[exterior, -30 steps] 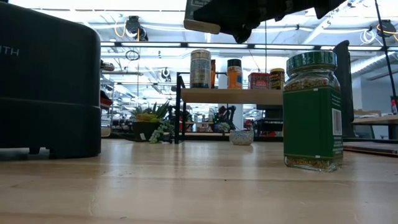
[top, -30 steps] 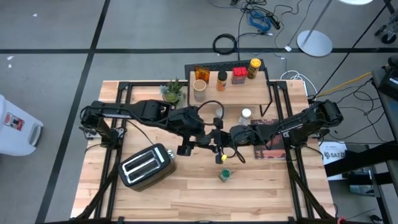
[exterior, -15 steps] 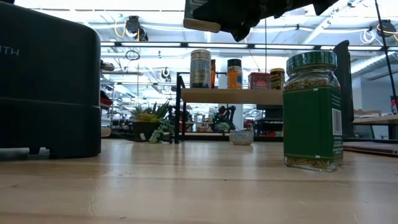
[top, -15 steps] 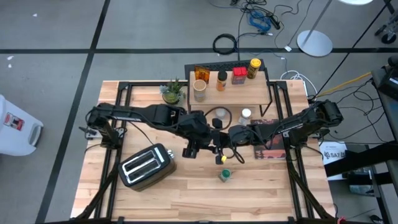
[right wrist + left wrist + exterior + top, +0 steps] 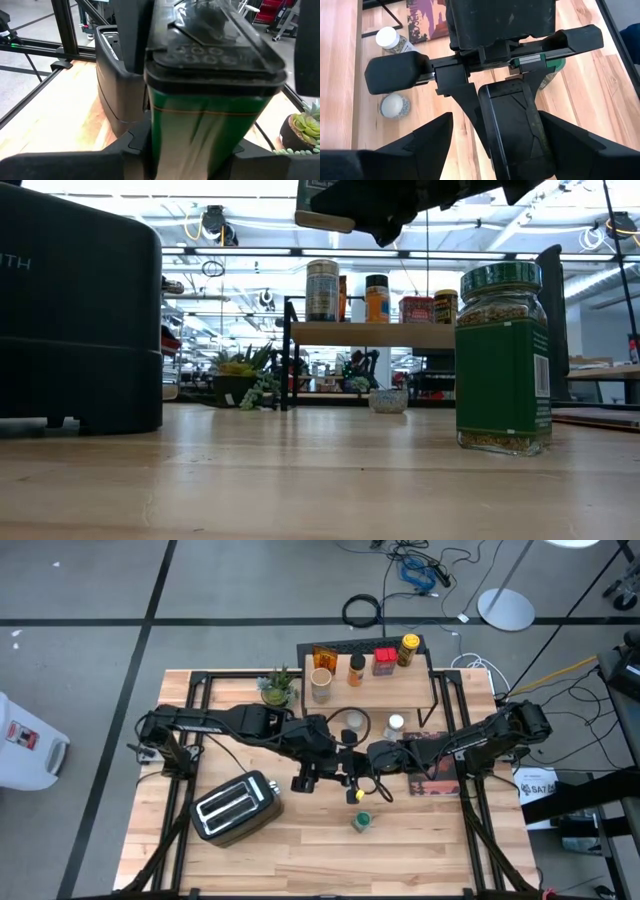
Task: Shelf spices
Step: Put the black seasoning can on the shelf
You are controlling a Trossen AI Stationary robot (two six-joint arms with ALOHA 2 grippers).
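Mid-table handoff: right fingers (image 5: 200,150) clamping a green bottle (image 5: 210,125) with black cap; left fingers (image 5: 440,145) standing apart, straddling the right gripper (image 5: 358,772), not gripping.

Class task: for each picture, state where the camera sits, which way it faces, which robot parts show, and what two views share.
High: above the table, facing straight down; both arms show.
Low: at tabletop height, facing level towards the shelf; dark arm parts overhead.
Left wrist: on the left arm, facing the black-lidded green container past its own open fingers.
Right wrist: on the right arm, facing towards the plant; its fingers grip that container.
Shared: high and low both show the green jar.
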